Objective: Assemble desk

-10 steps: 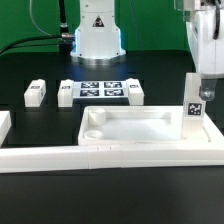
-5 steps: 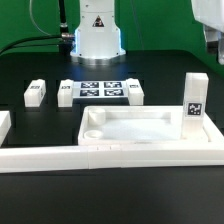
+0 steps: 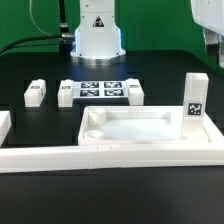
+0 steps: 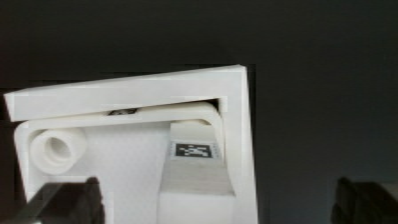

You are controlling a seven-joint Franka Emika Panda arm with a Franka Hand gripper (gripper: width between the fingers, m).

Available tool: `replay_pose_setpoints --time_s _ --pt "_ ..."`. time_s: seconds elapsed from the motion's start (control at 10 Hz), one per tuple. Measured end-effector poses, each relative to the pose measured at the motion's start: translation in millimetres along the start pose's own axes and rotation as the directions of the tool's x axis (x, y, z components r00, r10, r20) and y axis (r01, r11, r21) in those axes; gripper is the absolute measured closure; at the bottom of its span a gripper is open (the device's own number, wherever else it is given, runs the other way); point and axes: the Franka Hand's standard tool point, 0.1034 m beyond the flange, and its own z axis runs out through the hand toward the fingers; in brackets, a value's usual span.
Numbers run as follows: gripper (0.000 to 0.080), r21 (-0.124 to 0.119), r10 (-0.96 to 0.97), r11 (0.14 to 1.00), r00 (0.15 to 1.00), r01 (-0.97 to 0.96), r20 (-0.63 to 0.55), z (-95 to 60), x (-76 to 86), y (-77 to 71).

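The desk's white tray-like tabletop [image 3: 140, 126] lies behind the front rail. One tagged leg block [image 3: 194, 101] stands upright in its corner at the exterior view's right. My gripper [image 3: 214, 44] hangs above that leg, apart from it, only partly in frame. In the wrist view the same leg [image 4: 192, 152] rises from the tabletop corner [image 4: 107, 100], beside a round socket [image 4: 54, 150]. My gripper [image 4: 217, 204] is open, its dark fingers [image 4: 68, 200] well off either side of the leg. Three more leg blocks [image 3: 35, 93] [image 3: 66, 93] [image 3: 135, 92] lie behind the tabletop.
The marker board [image 3: 97, 90] lies between the loose leg blocks. A long white border rail [image 3: 110, 156] runs along the front, with a short piece [image 3: 4, 126] at the exterior view's left. The robot base [image 3: 97, 30] stands at the back.
My gripper has let go of the upright leg and risen toward the exterior view's upper right. The leg stays standing in the tabletop corner.
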Motion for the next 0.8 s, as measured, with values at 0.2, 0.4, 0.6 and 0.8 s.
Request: replay_pose_setpoints --time_s 0.2,0.4,0.6,0.8 --pt "0.015 0.018 -0.112 0.994 0.994 0.112 0.014 -15.2 -3.1 22.6" --pt "0.015 -0.005 -0.276 0.961 0.961 0.276 0.018 -18.0 8.4 57.6" --pt "0.015 -0.011 -0.409 0.912 0.912 0.409 0.017 -14.0 9.1 60.9" --pt "0.015 -0.008 -0.55 0.835 0.835 0.55 0.018 -13.7 9.3 61.0"
